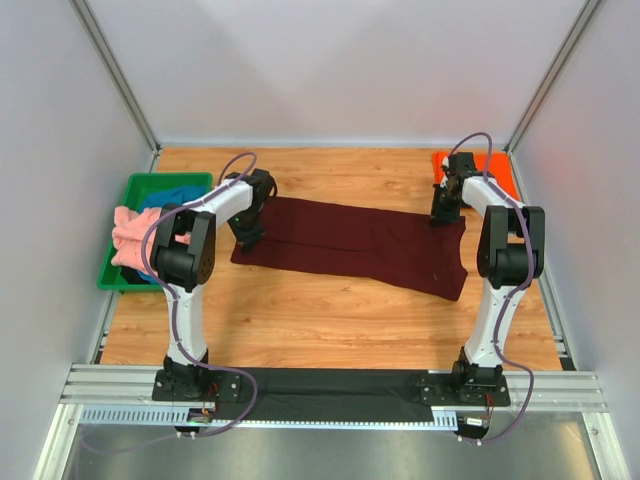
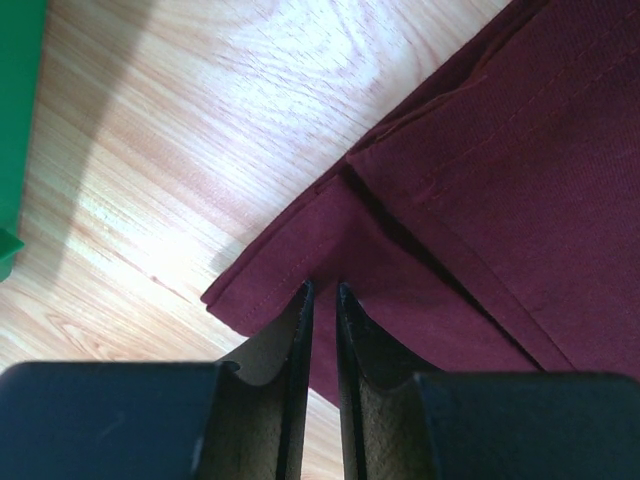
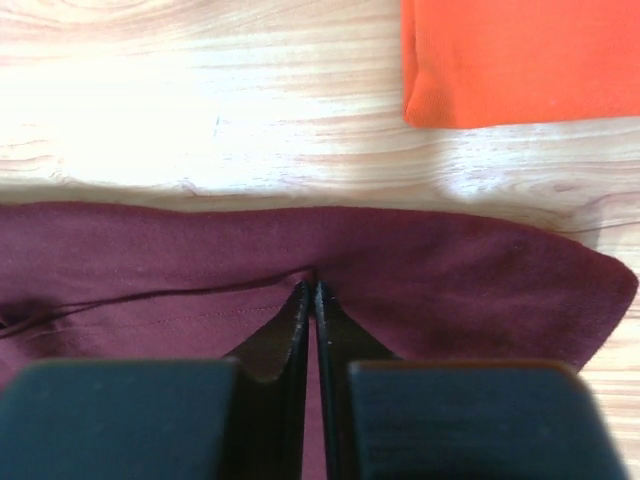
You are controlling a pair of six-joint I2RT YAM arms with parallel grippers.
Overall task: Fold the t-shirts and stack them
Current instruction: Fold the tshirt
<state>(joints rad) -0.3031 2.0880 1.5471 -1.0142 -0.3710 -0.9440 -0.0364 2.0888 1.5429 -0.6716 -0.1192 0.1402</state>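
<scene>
Okay, so you're working the maroon shirt (image 1: 360,245) here. It's lying flat across the middle of the table (image 1: 300,320), stretched out as a long band from left to right. It looks doubled over already, since the left wrist view is showing two layers with their hems stacked near the corner.

Your left claw (image 2: 322,288) is sitting at the left end of it. The jaws are nearly together with just a slit between them and the tips are over flat cloth, in from the hem, so I'm reading that as a pinch on the shirt. Your right claw (image 3: 312,285) is doing the same on the far edge near the right end, jaws pressed tight and cloth puckering at the tips.

Handling-wise, I'm expecting thin, soft, light cloth with zero stiffness. Whatever you aren't holding is going to sag and drag on the wood. The hems are the spot to be gripping, and you want both layers. If you're only catching the top one, the fold is probably going to peel open. I can't tell from here how many layers you're getting.

The orange shirt (image 3: 520,60) is lying at the far right corner, near the right claw and not touching the maroon one. The pink shirt (image 1: 130,235) and blue shirt (image 1: 175,195) are sitting in the tray (image 1: 118,280) on the left.
</scene>
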